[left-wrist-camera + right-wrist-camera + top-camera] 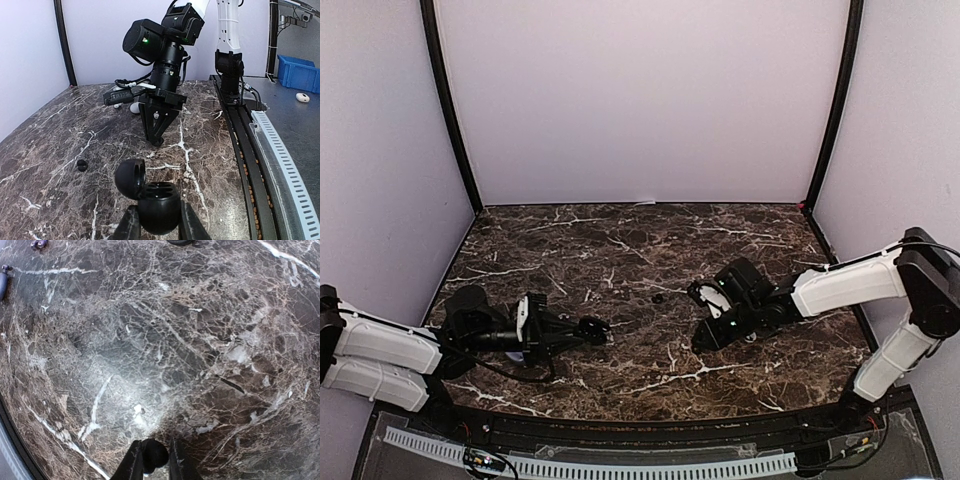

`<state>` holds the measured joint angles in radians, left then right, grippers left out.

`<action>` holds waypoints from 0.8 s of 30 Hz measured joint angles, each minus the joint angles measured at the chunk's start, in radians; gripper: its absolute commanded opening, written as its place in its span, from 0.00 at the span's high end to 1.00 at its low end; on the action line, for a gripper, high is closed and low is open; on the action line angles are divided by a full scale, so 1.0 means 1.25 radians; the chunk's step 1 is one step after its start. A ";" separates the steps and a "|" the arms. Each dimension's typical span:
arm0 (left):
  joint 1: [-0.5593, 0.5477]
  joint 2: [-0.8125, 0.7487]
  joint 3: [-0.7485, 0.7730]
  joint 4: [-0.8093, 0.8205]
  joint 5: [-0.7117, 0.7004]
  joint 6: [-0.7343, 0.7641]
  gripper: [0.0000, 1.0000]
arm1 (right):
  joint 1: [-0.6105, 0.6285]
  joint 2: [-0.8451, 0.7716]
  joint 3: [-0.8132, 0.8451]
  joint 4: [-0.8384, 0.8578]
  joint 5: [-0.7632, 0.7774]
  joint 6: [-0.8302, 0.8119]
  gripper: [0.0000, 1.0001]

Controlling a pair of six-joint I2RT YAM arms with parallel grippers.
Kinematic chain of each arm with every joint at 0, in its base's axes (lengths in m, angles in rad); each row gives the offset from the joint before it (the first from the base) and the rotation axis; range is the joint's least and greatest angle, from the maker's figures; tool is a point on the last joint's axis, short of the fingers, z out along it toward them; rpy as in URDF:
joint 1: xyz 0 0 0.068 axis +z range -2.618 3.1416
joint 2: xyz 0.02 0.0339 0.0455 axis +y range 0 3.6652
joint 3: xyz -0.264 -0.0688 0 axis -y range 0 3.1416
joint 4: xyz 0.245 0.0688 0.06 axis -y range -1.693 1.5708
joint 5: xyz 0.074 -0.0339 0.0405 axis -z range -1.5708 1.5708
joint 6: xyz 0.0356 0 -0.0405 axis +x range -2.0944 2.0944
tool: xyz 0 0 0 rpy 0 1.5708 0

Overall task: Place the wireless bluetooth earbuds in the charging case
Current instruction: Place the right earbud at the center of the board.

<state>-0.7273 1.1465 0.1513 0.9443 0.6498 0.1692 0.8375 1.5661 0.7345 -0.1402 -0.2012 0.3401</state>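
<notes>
Only the left gripper is closed on something. Left gripper (157, 215) clamps the black charging case (159, 202) well above the marble table (620, 240), with the lid (130, 178) swung open toward the far side and the open top facing up. Right gripper (153, 461) is opening at a small dark rounded piece, seemingly a black earbud (154, 451), tips pointing down at the marble. From that bud the case lies off to the right arm's left, apart across bare stone, so the carry goes that way. 1 loose earbud (657, 298) lies on the table between the arms, nearer the right gripper.
</notes>
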 measured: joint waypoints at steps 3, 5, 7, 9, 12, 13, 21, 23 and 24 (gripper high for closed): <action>-0.004 0.004 0.001 -0.001 0.000 0.002 0.94 | 0.002 0.002 0.001 -0.005 0.005 -0.006 0.68; -0.005 0.007 0.002 -0.002 -0.001 0.003 0.94 | 0.003 0.002 0.003 -0.015 0.019 -0.009 0.64; -0.005 0.009 0.004 -0.002 -0.003 0.003 0.94 | 0.005 0.002 0.005 -0.021 0.038 -0.012 0.63; -0.005 0.010 0.005 -0.002 -0.004 0.003 0.94 | 0.005 0.002 0.005 -0.028 0.053 -0.013 0.63; -0.006 0.010 0.005 -0.003 -0.006 0.003 0.94 | 0.005 -0.002 0.005 -0.038 0.072 -0.014 0.64; -0.007 0.010 0.005 -0.003 -0.006 0.004 0.94 | 0.005 -0.003 0.006 -0.039 0.075 -0.014 0.64; -0.009 0.010 0.005 -0.003 -0.006 0.005 0.94 | 0.005 -0.005 0.013 -0.054 0.087 -0.017 0.64; -0.009 0.010 0.005 -0.003 -0.006 0.005 0.94 | 0.005 -0.005 0.016 -0.060 0.093 -0.017 0.64; -0.009 0.010 0.005 -0.003 -0.006 0.006 0.94 | 0.005 -0.005 0.017 -0.061 0.097 -0.017 0.64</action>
<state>-0.7380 1.1591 0.1570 0.9401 0.6418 0.1764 0.8440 1.5597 0.7559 -0.2169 -0.0795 0.3191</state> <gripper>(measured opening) 0.227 0.361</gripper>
